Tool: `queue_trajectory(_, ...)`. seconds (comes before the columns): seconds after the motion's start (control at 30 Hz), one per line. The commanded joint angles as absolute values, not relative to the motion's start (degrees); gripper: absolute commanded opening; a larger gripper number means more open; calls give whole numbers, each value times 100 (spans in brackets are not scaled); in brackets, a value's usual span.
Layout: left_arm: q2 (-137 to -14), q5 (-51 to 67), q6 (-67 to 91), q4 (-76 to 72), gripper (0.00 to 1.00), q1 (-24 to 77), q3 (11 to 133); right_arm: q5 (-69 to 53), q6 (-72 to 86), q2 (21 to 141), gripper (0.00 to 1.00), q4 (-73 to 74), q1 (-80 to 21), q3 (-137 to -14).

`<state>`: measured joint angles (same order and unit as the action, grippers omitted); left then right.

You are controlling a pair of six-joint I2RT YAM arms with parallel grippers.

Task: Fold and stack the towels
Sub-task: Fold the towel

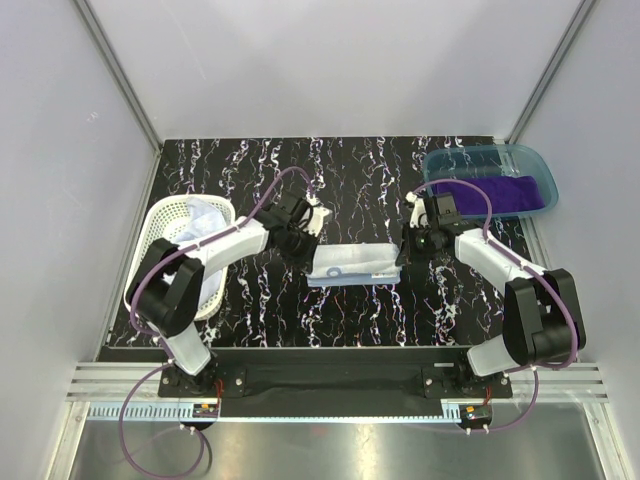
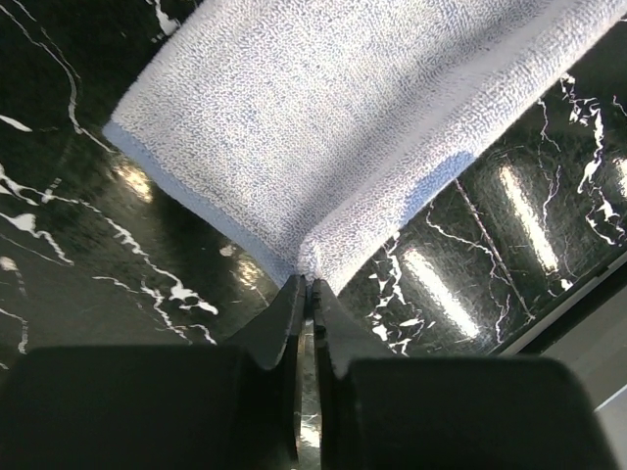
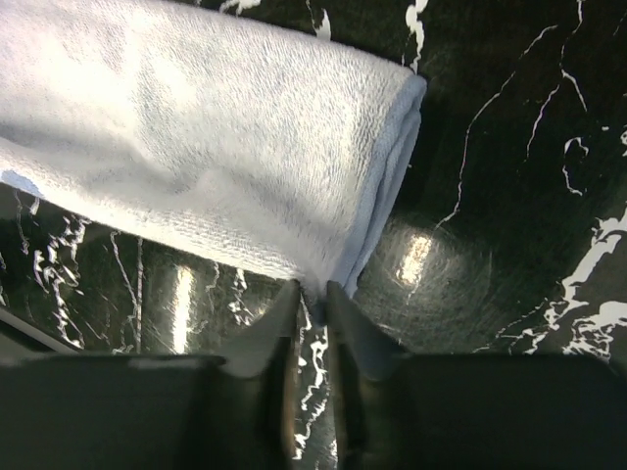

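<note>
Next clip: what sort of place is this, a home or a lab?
Probably a lab test cell: pale panels in aluminium framing box in a black marbled tabletop, and the left arm and right arm are bolted to a rail at its near edge.

Close view from above a folded pale blue-white towel point(image 2: 333, 127) with its near edge held up off a glossy black marbled table point(image 2: 88, 255) veined in white. The terry cloth fills the upper frame, its doubled edge facing the camera. At bottom centre, the left gripper point(image 2: 308, 286) has its two dark fingers point(image 2: 279, 328) almost together, a thin slit between them. Their tips pinch the towel's nearest corner.
</note>
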<state>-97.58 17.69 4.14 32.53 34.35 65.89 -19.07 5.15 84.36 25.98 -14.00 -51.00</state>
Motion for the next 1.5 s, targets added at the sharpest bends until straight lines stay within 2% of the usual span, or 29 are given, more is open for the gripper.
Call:
queue_trajectory(0.0,-9624,1608,536,3199,12,3542,6504,-1837,756,8323,26,2847,-1424,-5229)
queue_trajectory(0.1,-9440,1565,632,3252,26,3577,6442,-1618,817,8332,36,3242,-1433,-5536)
queue_trajectory(0.13,-9361,1547,755,3226,35,3603,6442,-1582,826,8306,37,3321,-1433,-5685)
queue_trajectory(0.27,-9009,1074,1115,2998,42,3630,6319,-1415,1159,8279,33,3568,-1433,-5985)
queue_trajectory(0.4,-9000,1211,1634,2515,41,3621,6110,-1836,1896,8270,30,2902,-1529,-5731)
queue_trajectory(0.57,-9149,1529,2241,1434,41,3630,5573,-1811,2197,8525,26,2339,-1617,-5327)
queue_trajectory(0.73,-9579,994,2443,1318,40,3630,5388,-1617,2426,8823,26,1908,-1617,-4835)
queue_trajectory(0.9,-9519,677,2496,1537,42,3630,5589,-1372,2409,8877,29,2003,-1617,-4948)
queue_trajectory(1.0,-9344,423,2408,2081,43,3630,6010,-1257,2286,8658,35,2355,-1617,-5238)
queue_trajectory(1.17,-9000,360,2382,2426,49,3621,6240,-774,2014,8314,59,2584,-1556,-5423)
queue_trajectory(1.47,-8324,519,2233,2935,50,3612,6565,-1862,1513,9263,66,2320,-1081,-5581)
